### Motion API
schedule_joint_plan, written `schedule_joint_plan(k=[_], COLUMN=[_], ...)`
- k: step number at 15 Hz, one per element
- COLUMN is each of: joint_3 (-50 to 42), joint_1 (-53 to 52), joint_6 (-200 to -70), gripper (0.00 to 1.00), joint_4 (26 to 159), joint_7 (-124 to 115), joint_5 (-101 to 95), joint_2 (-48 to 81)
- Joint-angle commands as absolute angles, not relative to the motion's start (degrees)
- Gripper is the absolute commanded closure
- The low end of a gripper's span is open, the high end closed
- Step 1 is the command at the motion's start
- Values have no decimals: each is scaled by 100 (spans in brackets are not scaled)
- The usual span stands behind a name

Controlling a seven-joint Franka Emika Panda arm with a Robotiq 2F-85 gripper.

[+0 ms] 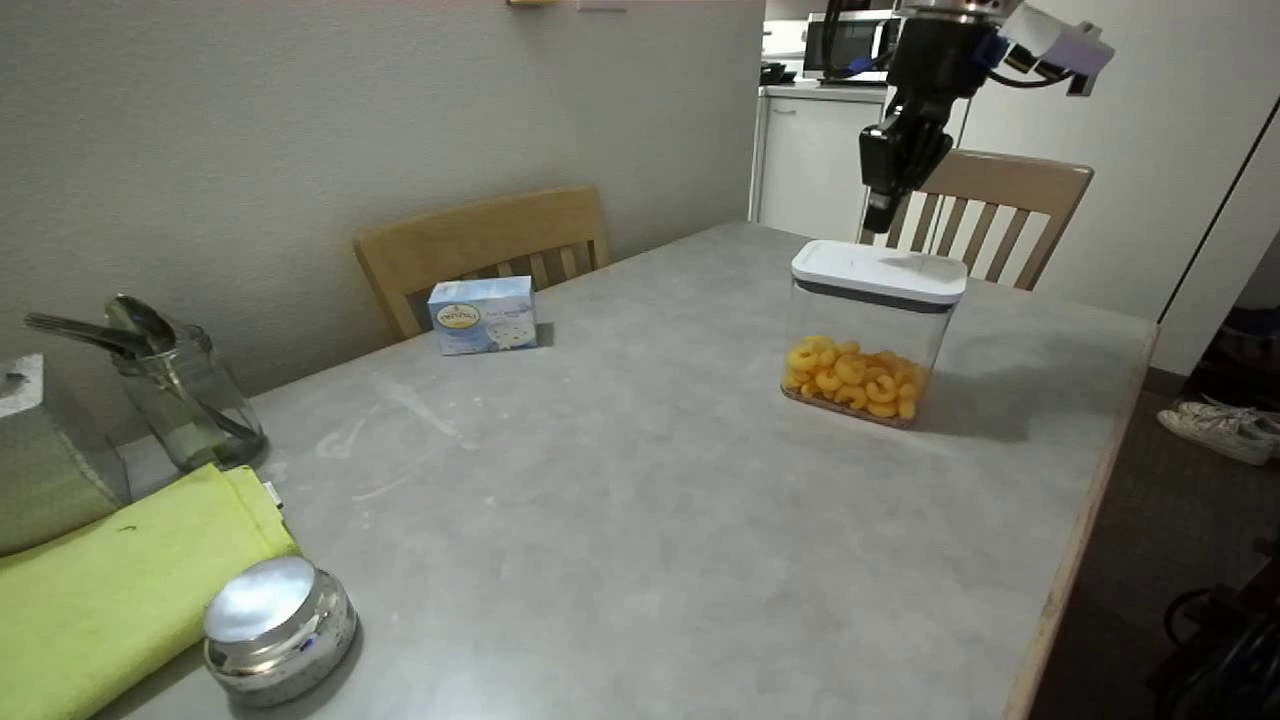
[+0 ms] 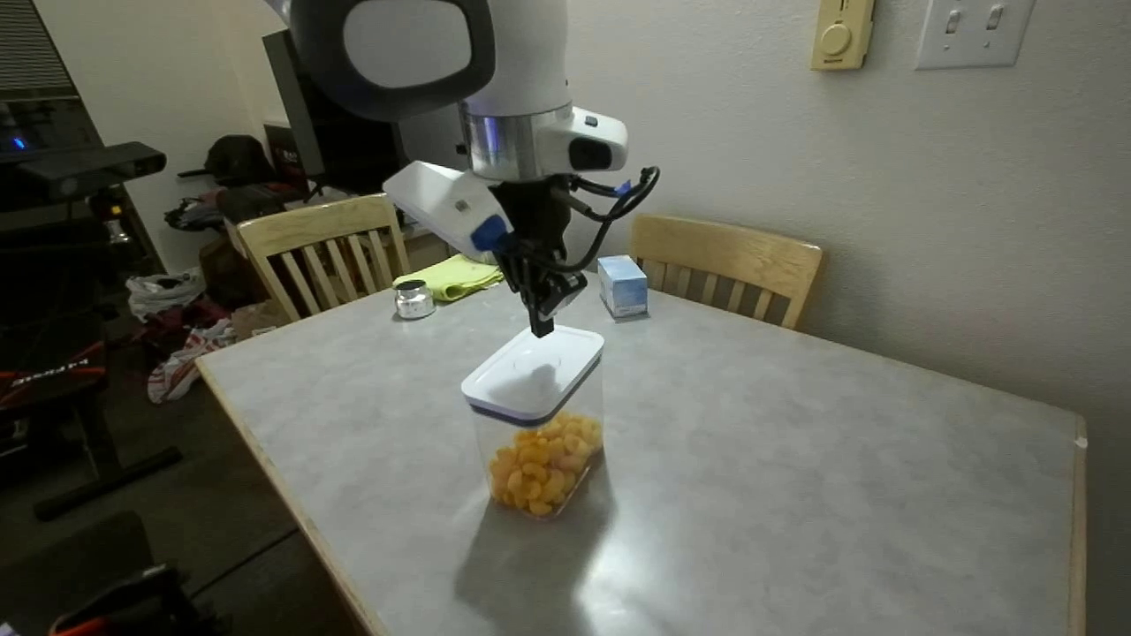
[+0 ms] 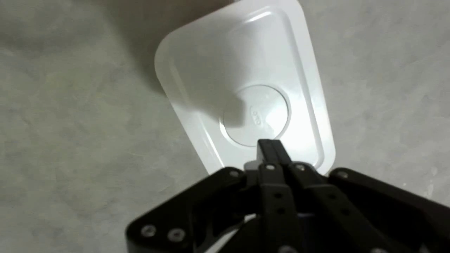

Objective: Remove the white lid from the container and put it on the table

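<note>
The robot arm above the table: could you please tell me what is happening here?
A robot arm holds its closed gripper just above the white lid, seemingly not touching it. The lid is on the clear box, which stands on the table with yellow snack pieces inside. The gripper holds nothing.

We read OXO on the white lid (image 3: 246, 79) in the wrist view and TWININGS on the blue-white box (image 1: 486, 317) in an exterior view; its smaller print defeats us.

Grey desk (image 1: 620, 560) carrying a clear container (image 1: 870, 322), blue box (image 1: 485, 316), metal tin (image 1: 280, 632), yellow-green cloth (image 1: 135, 580), glass jar (image 1: 172, 412) and, apparently, a grey box (image 1: 50, 465).
</note>
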State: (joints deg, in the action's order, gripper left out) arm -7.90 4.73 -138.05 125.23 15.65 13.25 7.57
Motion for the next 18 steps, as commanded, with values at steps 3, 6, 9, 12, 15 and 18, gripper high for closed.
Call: schedule_joint_plan(k=[3,6,9,12,15,18], joint_3=[-681,-691,-697,-671,-655,-637], joint_1=[627,632,642,665,667,663], joint_6=[-13749,-13782,-13848,-13980,-14051,-14093], gripper=[100,100,100,100,100,100], joint_4=[12781,12862,12986,13097,13112,13048], joint_7=[1548,1506,1503,1635,1697,1722], joint_5=[1321,1292,1287,1404,1454,1505], joint_2=[609,649,681,705,731,725])
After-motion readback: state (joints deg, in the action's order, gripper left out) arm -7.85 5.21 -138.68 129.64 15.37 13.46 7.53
